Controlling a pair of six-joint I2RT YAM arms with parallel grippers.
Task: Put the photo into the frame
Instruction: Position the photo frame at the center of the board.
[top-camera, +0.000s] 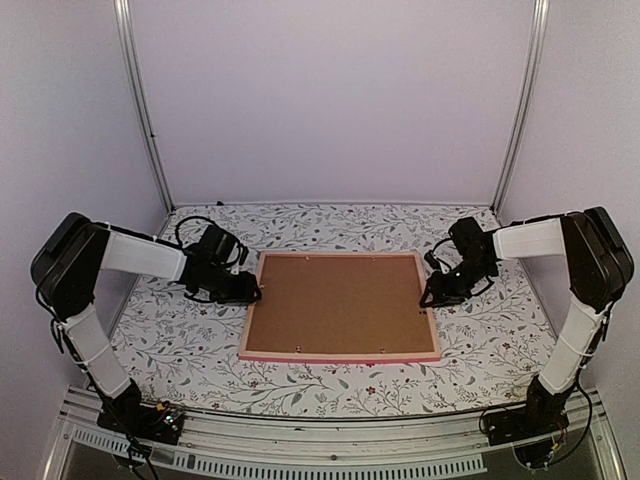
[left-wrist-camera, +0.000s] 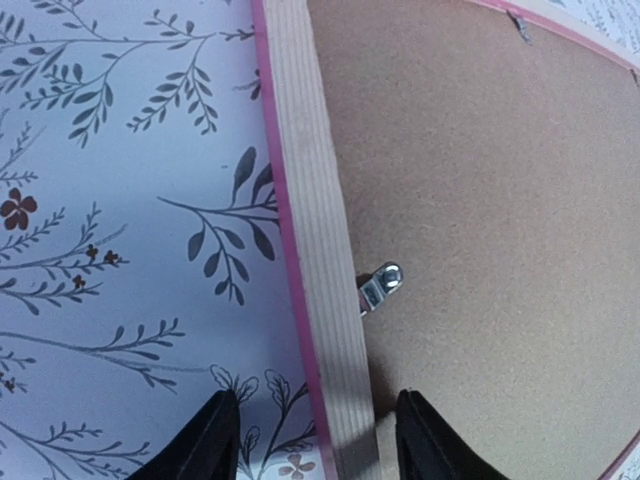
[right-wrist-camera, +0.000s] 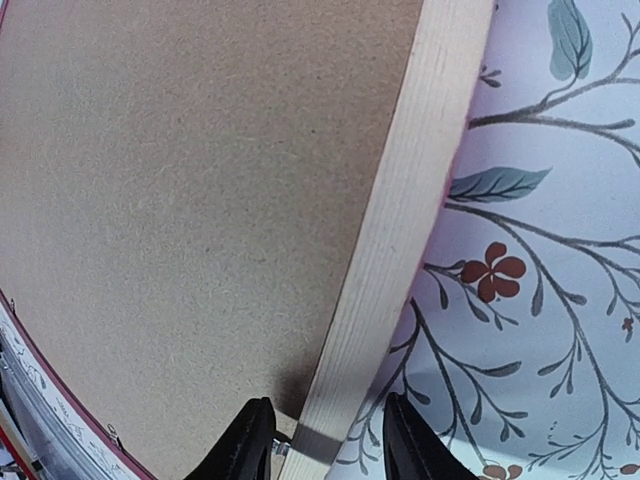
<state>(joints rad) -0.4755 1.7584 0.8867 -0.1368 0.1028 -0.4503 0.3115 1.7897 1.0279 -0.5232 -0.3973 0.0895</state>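
**Both end effectors straddle the frame's side rails**

Top external view first: the frame (top-camera: 340, 355) lies flat, back upward, in the middle of the floral surface (top-camera: 180, 340), with the brown backing board (top-camera: 340, 305) filling it. The left end effector (top-camera: 250, 293) is down at the frame's left rail and the right end effector (top-camera: 430, 295) at its right rail, both about halfway along. The photo is not in sight from here.

Over to the left wrist: the pale wooden rail of the frame (left-wrist-camera: 320, 250) runs up the picture, its outer edge pink. The left end effector (left-wrist-camera: 315, 400) is parted around that rail, with one of its fingers (left-wrist-camera: 210, 445) over the surface (left-wrist-camera: 120, 200) on the frame's outer side, clearly off the wood. The other is over the backing board (left-wrist-camera: 480, 200). It has hold of nothing. A small metal clip (left-wrist-camera: 380, 285) sits on the board, just inside the rail.

Now the right wrist: same story, tighter fit. The right end effector (right-wrist-camera: 328, 405) is spread across the frame's rail (right-wrist-camera: 400, 220), one finger on the backing board (right-wrist-camera: 200, 180) side, one on the surface (right-wrist-camera: 560, 250) side. A thin gap shows at each finger, so it is slightly parted and gripping nothing.
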